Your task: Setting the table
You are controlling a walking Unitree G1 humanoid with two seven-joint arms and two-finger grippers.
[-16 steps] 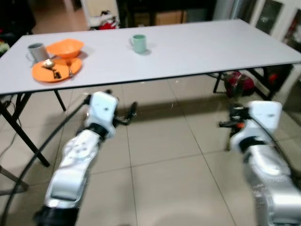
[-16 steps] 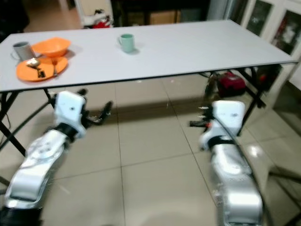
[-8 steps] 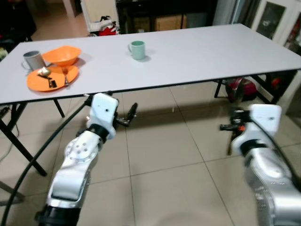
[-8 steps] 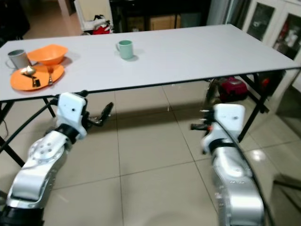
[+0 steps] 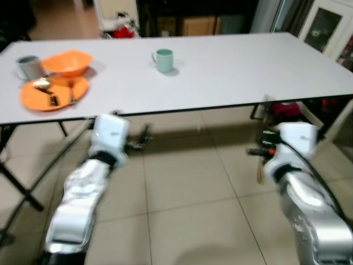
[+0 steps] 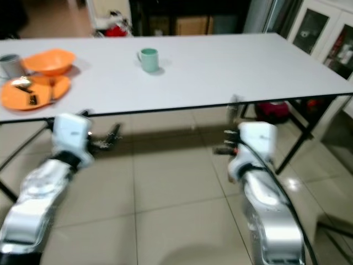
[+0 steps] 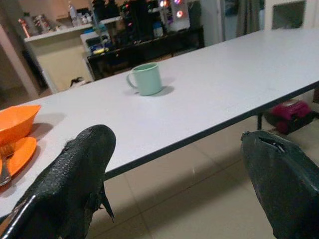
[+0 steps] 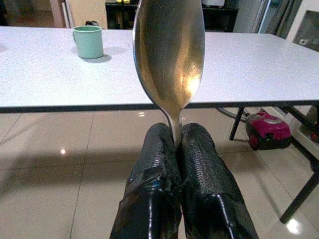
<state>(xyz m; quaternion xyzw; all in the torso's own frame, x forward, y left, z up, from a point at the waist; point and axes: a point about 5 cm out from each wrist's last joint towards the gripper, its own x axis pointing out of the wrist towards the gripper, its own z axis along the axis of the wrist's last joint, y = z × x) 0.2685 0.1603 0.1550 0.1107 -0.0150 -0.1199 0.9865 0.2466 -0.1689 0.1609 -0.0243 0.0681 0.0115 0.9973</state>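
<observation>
Table [image 5: 231, 66]: long and white, standing on a tiled floor.
Green mug [image 5: 163, 60]: upright near the table's middle; contents cannot be told.
Orange plate [image 5: 52, 94]: at the table's left end, with cutlery lying on it.
Orange bowl [image 5: 67, 62]: just behind the plate.
Grey mug [image 5: 26, 67]: beside the bowl.
Right gripper [image 8: 174, 144]: before the table edge, fingers pinched on a spoon [image 8: 169, 55], bowl end up.
Left gripper [image 7: 174, 174]: fingers spread apart, holding nothing, above table height before the table.

Both silver arms reach forward, held above table height. The left claw [image 7: 179, 184] has its two black fingers spread wide apart. The right claw [image 8: 180, 149] has its fingers squeezed together on a spoon [image 8: 168, 55].
</observation>
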